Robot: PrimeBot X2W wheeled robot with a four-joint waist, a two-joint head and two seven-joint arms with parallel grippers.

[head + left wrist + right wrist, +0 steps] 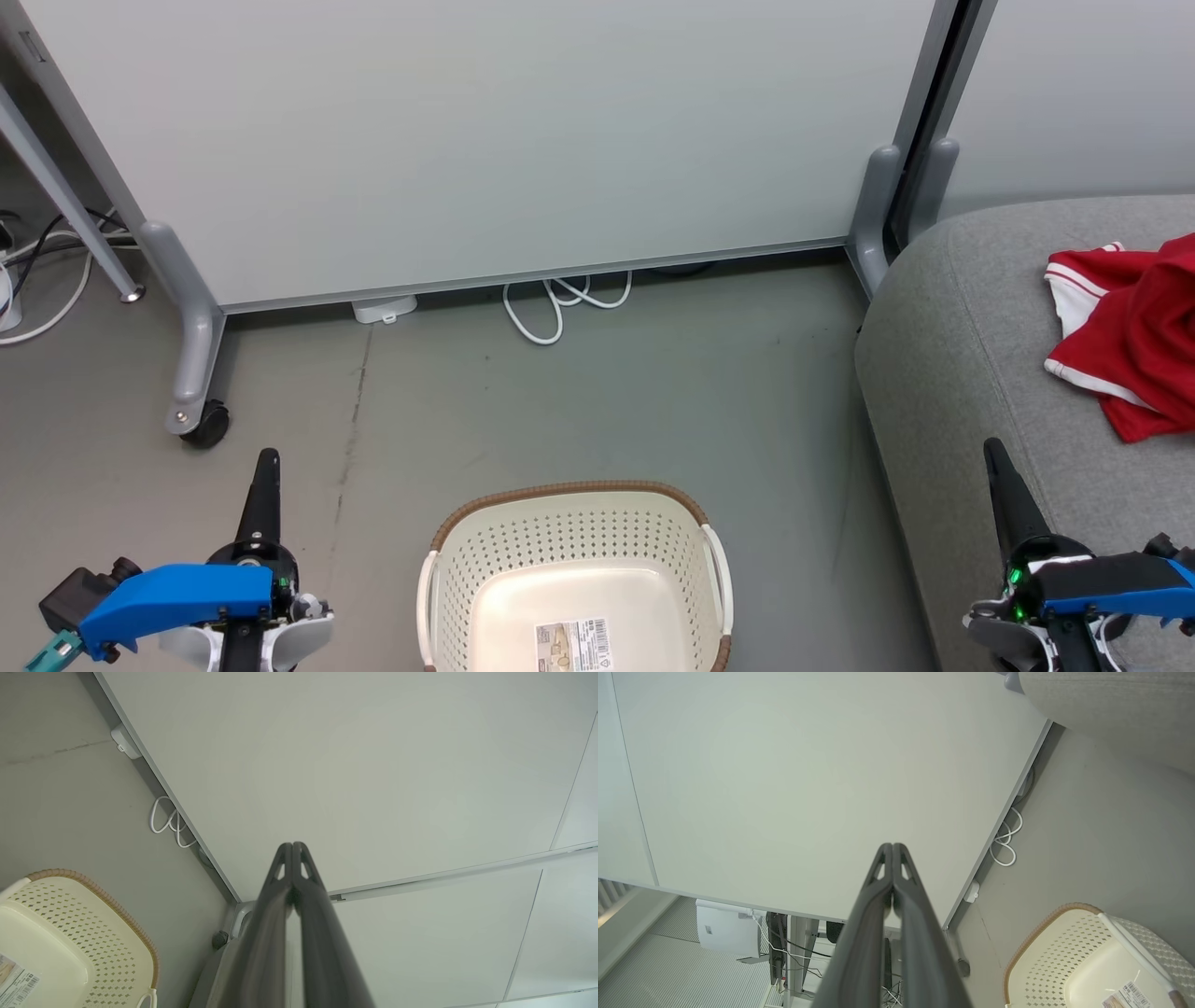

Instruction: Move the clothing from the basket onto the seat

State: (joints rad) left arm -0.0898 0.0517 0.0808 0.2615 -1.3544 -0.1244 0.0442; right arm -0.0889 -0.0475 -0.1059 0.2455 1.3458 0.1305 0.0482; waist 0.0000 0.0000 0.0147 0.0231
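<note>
The basket (574, 569) sits empty on the floor (label showing); the clothing (1125, 331) lies right, on the seat (971, 355). My left hand (266, 467) and right hand (997, 462) are closed, holding nothing: seemingly finished.

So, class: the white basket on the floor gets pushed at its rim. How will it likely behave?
The basket is probably light: its walls are perforated and a label is all that shows inside. It would likely slide, not roll, sitting flat on the smooth floor. Its thin walls may flex slightly.
</note>
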